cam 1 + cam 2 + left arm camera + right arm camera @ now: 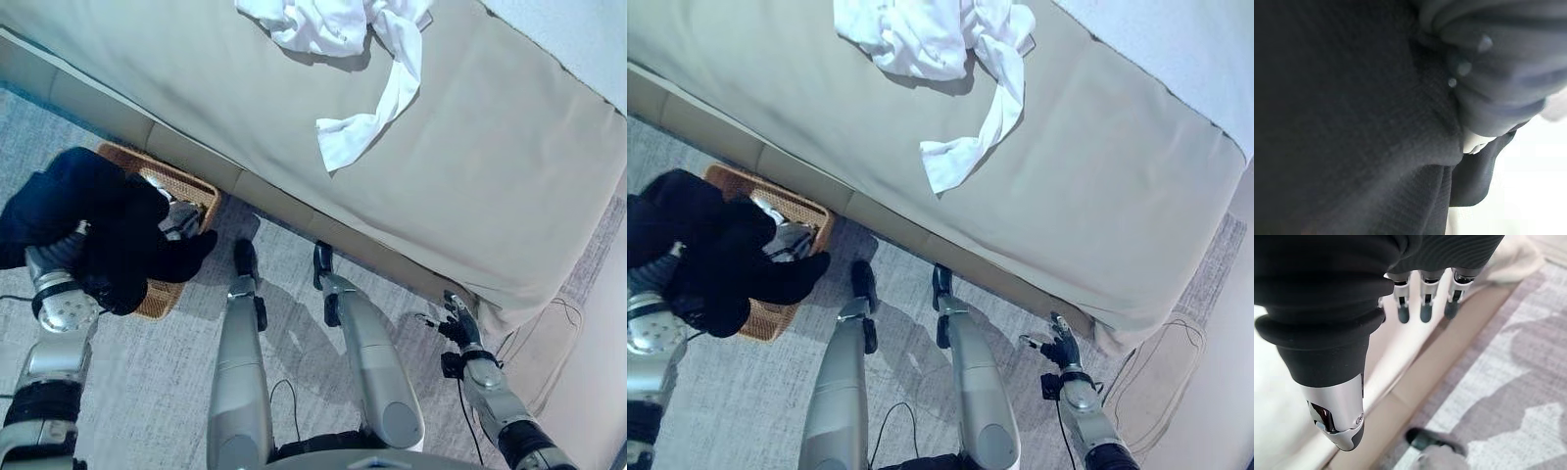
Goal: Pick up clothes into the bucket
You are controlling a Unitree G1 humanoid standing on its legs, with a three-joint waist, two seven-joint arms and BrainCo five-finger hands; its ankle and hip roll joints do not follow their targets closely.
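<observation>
A dark garment (108, 225) hangs in a bundle over the brown wicker basket (186, 182) on the floor at the left, beside the bed. The garment drapes over my left hand and wrist, so the hand's fingers are hidden; the left wrist view shows the dark cloth (1352, 122) from very close. White clothes (333, 29) lie crumpled on the bed, with one strip trailing towards me. My right hand (460, 328) hangs low by the bed's near corner, fingers (1422, 308) straight and holding nothing.
The bed (509, 176) with its beige cover spans the far side, its base running diagonally just behind the basket. Grey patterned carpet (147, 392) covers the floor. A pale wall strip (588, 392) borders the right edge.
</observation>
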